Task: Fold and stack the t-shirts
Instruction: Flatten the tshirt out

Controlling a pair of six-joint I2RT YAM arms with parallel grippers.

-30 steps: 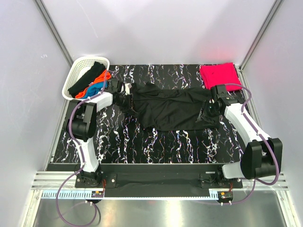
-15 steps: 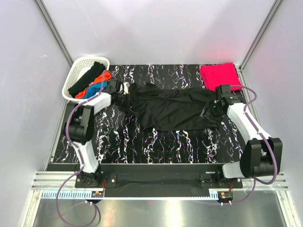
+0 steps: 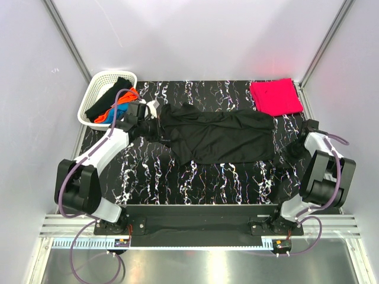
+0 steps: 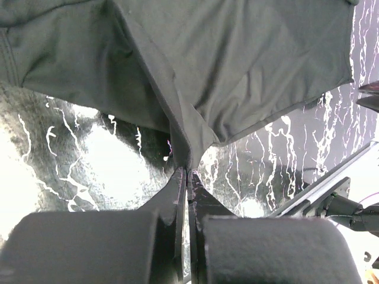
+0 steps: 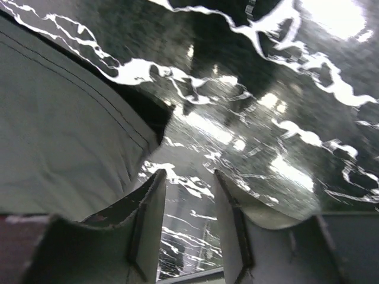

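The large black t-shirt (image 3: 216,136) lies spread across the middle of the table. My left gripper (image 3: 155,127) is shut on a fold at its left edge; in the left wrist view the jaws (image 4: 187,170) pinch the black cloth (image 4: 249,59). My right gripper (image 3: 294,152) is open and empty, just right of the shirt's right end. In the right wrist view its fingers (image 5: 188,174) stand apart over bare table, with the shirt's hem (image 5: 59,142) to their left. A folded pinkish-red t-shirt (image 3: 275,96) lies at the back right.
A white lattice basket (image 3: 98,89) at the back left holds black, orange (image 3: 121,97) and blue shirts. The table (image 3: 177,177) is black with white marbling. Grey walls close in the left, back and right sides.
My right gripper has let go of the shirt's right end and pulled back to the right. My left arm has swung out, still holding the left edge. The shirt lies much as before.
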